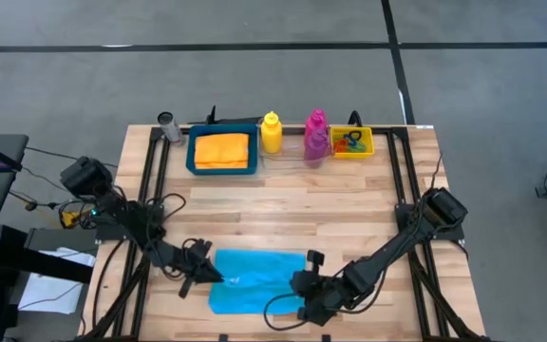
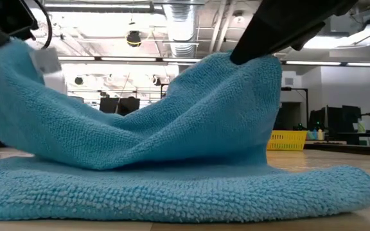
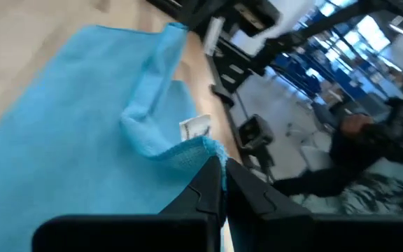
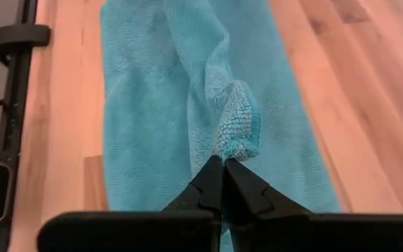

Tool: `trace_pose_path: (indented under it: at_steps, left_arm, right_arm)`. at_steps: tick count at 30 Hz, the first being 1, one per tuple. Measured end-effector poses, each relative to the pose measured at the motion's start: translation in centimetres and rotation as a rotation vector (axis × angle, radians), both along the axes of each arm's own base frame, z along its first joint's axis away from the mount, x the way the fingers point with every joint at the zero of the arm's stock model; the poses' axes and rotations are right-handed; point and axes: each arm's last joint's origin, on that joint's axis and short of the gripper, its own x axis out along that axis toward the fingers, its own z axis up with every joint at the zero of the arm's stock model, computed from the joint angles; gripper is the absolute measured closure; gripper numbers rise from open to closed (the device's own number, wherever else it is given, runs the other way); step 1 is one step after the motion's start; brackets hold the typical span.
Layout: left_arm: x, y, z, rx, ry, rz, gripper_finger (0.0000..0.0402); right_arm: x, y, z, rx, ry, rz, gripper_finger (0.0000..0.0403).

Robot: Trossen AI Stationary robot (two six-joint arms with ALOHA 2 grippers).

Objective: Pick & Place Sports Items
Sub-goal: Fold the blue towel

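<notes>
We count one cyan cloth point(image 1: 254, 280) pinched at two points between the left gripper point(image 3: 224, 168) and right gripper point(image 4: 224, 162), with two bottles point(image 1: 271, 133) and one orange cloth point(image 1: 222, 149) far beyond.

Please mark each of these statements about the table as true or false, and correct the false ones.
1. Both grippers are shut on the cyan cloth. True: the left gripper pinches one point and the right gripper pinches another.
2. The orange cloth lies in the yellow bin. False: it lies in the blue tray.
3. The cyan cloth lies completely flat on the table. False: in the low view two parts are lifted and the middle sags.
4. The yellow bottle stands between the blue tray and the magenta bottle. True.
5. The yellow bin is empty. False: small coloured rings lie in it.
</notes>
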Motion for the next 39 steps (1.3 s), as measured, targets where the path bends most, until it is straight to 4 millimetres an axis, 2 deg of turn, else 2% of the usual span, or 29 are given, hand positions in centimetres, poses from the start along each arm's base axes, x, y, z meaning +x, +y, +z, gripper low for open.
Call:
trace_pose_path:
  at_steps: [9,17,27,33,39]
  left_arm:
    - [1.1,-1.6,1.2,0.069,-0.025,-0.159,0.0397]
    - [1.1,-1.7,0.4,0.136,0.064,-0.182,0.0397]
    - [1.1,-1.7,0.4,0.133,0.064,-0.192,0.0396]
    - [1.1,-1.7,0.4,0.135,0.059,-0.172,0.0382]
    - [1.2,-1.7,0.5,0.130,0.051,-0.158,0.0343]
  right_arm:
    - [-0.1,0.3,-0.1,0.060,0.046,0.057,0.0403]
    - [-0.4,0.7,-0.1,0.068,0.052,0.081,0.0403]
    - [-0.5,0.9,-0.1,0.075,0.061,0.099,0.0403]
    - [-1.0,1.7,-0.1,0.081,0.056,0.121,0.0378]
    - [-1.1,1.9,0.0,0.089,0.046,0.127,0.0342]
